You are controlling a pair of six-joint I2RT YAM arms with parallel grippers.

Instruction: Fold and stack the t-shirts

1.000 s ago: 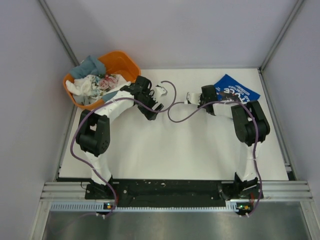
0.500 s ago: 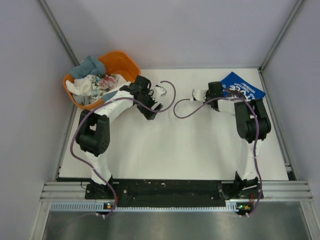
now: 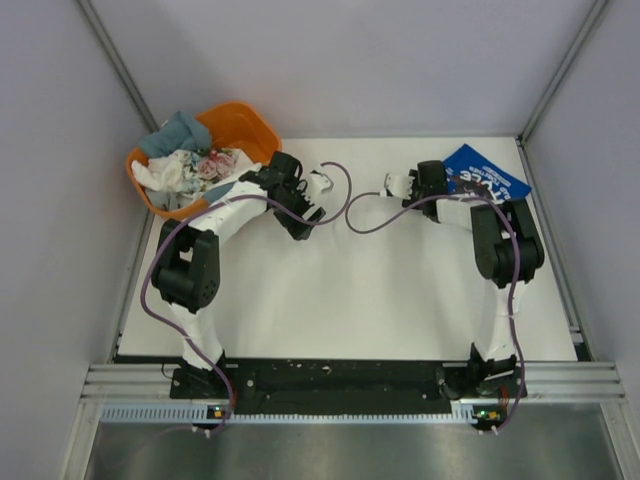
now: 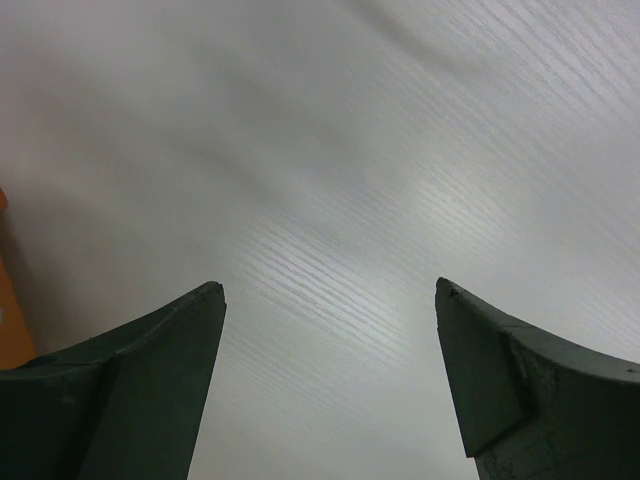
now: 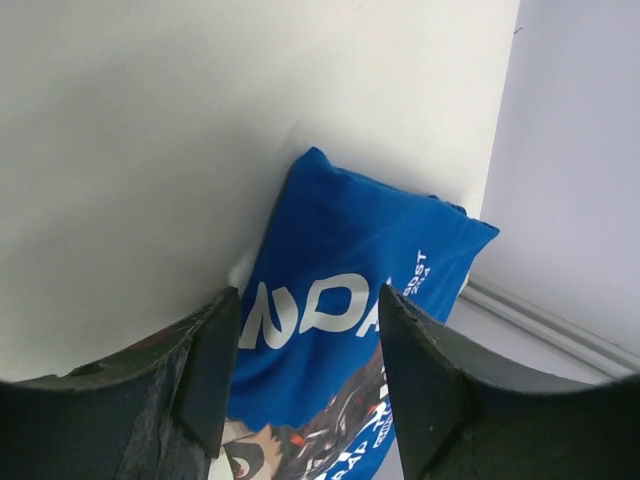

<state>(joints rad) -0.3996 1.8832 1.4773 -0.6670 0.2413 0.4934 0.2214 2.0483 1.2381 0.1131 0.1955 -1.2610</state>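
On the white table [image 3: 330, 300]: two arms bolted at the near edge, both reaching toward the far half. Grey walls close in on the left, right and back.

Left arm [image 3: 235, 210]: elbow low on the left, forearm angled up toward the far middle. Right arm [image 3: 500, 245]: elbow on the right, wrist turned in toward the far right corner.

Orange tub [image 3: 250, 125] at the far left corner, just beside the left wrist. It is heaped with loose shirts: a grey-blue shirt [image 3: 180, 130] on the far side, a white shirt [image 3: 165, 172] at the near left, and a floral shirt [image 3: 212, 163] between them. All are crumpled, none folded.

Blue shirt [image 3: 490, 178] lies folded flat at the far right corner, close to the right wall, with one corner pointing toward the far edge. The right wrist view shows its white lettering and a dark graphic.

Left gripper [image 4: 330, 290]: fingers spread wide over bare table with nothing between them. A sliver of orange shows at the left edge of its view.

Right gripper [image 5: 310, 295]: fingers moderately apart and clamping nothing, poised over the near part of the blue shirt, whose lettering shows through the gap. Cannot tell whether the tips touch the cloth.

Purple cables [image 3: 372, 228] loop between the two wrists.
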